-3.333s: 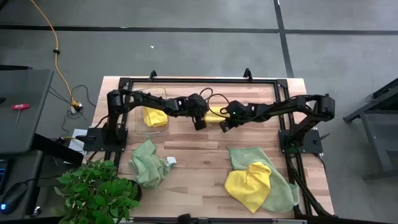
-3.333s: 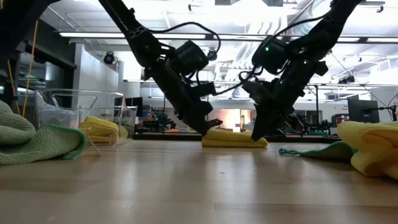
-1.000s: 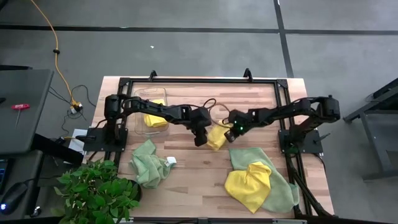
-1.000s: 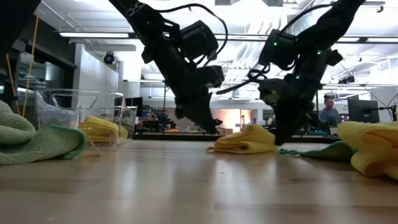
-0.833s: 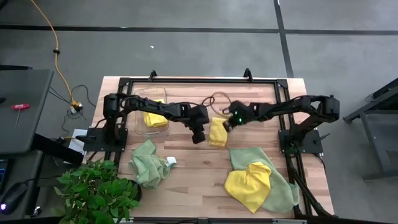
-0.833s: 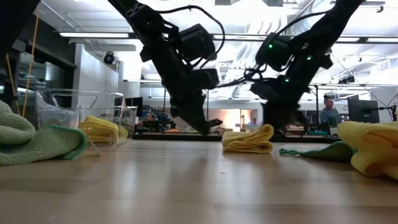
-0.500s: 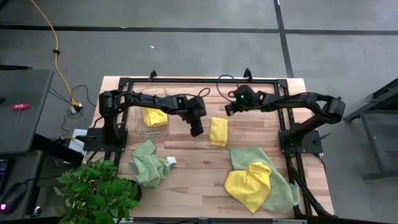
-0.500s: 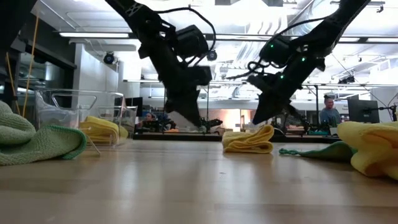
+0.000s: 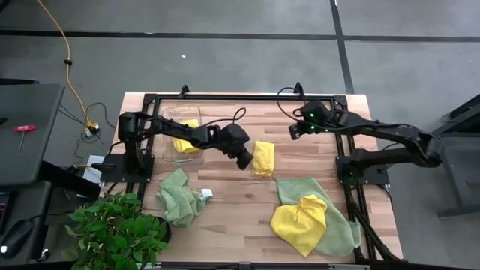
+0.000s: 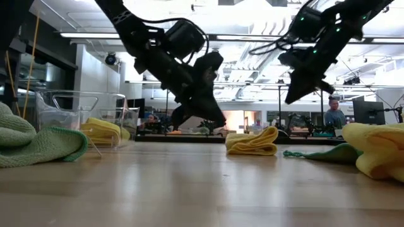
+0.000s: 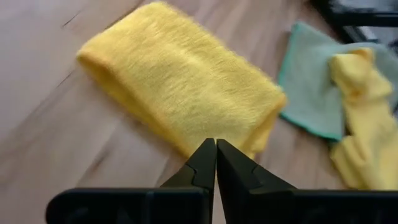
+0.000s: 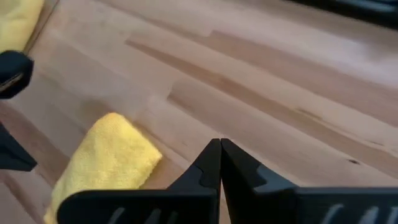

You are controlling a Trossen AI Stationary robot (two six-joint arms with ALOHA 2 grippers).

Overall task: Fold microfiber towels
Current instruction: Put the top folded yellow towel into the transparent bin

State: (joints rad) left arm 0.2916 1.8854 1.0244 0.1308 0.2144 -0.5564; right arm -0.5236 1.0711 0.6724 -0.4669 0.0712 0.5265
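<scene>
Pressing its fingertips together on nothing, the left gripper (image 9: 244, 160) hangs just at nine o'clock of the folded yellow towel (image 9: 262, 158), apart from it. Bare wood lies open around the towel at twelve and six o'clock. At two o'clock, well clear and raised, the right gripper (image 9: 295, 132) is likewise clenched empty. A clear bin (image 9: 166, 133) sits at ten o'clock.

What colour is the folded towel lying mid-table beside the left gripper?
Bright yellow: the folded microfiber towel shows best in the left wrist view, just past the left gripper.
</scene>
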